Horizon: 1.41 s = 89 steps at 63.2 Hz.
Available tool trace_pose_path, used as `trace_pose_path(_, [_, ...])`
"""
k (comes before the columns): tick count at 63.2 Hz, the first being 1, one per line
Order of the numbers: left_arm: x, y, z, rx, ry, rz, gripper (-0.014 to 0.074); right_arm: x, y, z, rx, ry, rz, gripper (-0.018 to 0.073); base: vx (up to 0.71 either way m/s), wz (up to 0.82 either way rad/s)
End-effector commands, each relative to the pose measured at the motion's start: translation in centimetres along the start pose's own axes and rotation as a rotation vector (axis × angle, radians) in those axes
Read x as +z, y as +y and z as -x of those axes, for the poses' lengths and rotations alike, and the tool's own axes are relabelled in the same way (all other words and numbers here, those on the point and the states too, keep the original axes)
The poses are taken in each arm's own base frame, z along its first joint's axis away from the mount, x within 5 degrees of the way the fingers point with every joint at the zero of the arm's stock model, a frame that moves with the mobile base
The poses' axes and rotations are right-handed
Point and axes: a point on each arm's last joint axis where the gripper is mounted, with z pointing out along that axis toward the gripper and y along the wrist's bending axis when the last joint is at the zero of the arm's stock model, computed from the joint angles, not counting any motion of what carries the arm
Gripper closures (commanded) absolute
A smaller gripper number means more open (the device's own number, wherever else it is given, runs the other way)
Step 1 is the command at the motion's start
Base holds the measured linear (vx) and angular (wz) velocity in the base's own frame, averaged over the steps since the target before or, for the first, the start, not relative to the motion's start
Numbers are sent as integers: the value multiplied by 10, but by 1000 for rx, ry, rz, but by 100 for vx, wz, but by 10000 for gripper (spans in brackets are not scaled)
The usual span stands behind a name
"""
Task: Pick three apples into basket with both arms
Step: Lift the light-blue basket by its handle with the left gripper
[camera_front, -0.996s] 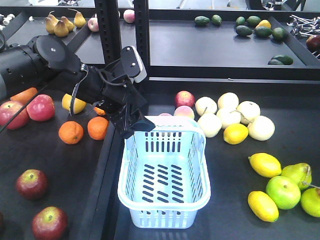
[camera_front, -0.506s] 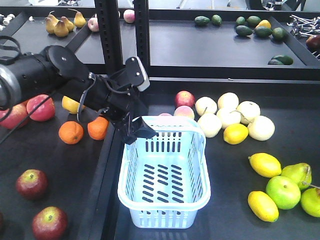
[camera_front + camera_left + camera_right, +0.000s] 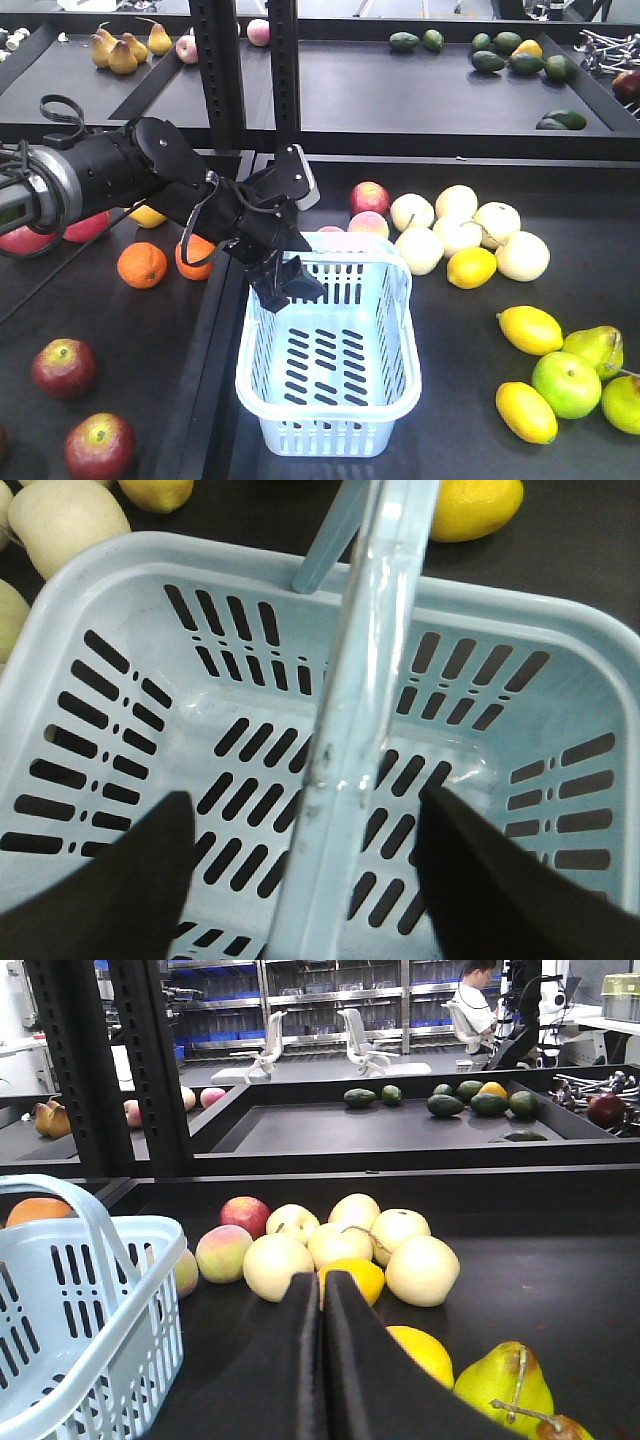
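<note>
The pale blue basket [image 3: 330, 405] stands empty in the middle, its handle [image 3: 352, 720] raised. My left gripper [image 3: 290, 280] hangs open over the inside of the basket. In the left wrist view its black fingers [image 3: 110, 880] stand wide apart on either side of the handle, not touching it, above the slotted bottom [image 3: 250, 770]. Two dark red apples [image 3: 63, 367] [image 3: 98, 445] lie on the left table, well apart from the gripper. My right gripper [image 3: 322, 1295] is shut on nothing, low beside the basket [image 3: 100, 1230], and is out of the front view.
Oranges [image 3: 142, 265] lie under the left arm, pinkish-red apples [image 3: 85, 222] behind it. A red apple [image 3: 370, 196] and pale round fruit [image 3: 455, 225] sit behind the basket. Lemons [image 3: 530, 328] and green apples [image 3: 567, 383] lie right. Black posts [image 3: 215, 70] rise behind.
My left arm has reached right and down, bringing its open gripper from the basket's far-left rim to over the inside of the basket. The basket and the fruit have not moved.
</note>
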Motion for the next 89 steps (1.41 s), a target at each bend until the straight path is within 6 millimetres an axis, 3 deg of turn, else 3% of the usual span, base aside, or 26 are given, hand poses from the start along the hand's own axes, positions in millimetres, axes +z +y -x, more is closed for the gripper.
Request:
trace_pose_path(1, [-22,-4,22,4,-84,40,263,0,0,2,-16,-67,-2,564,0,0])
trace_pose_path(17, [-33,-18,26,5,-72,-56,605,0,0,2,-15,-67,-2,564,0,0])
trace_pose_path(37, [-101,-48,56,-57,-170,16,604,0,0,2,-15,-67,-2,564,0,0])
trace_pose_path(48, [-154,-77,71,-127,-236,87,604,0,0,2,-15,-67,-2,564,0,0])
trace_pose_path(59, [-202,-110,72,-178,-250,169,604,0,0,2,-15,-67,-2,564,0,0])
trace_pose_path(70, [-244,-154,60,-192,-302,239,604,0,0,2,-15,-67,-2,564,0,0])
trace_pose_path(78, [-261,-190,37,-210,-375,293,604,0,0,2,-15,-67,-2,564,0,0])
trace_pose_path(89, [-258,-226,-12,-315,-494,380,604,0,0,2,-15,-67,-2,564,0,0])
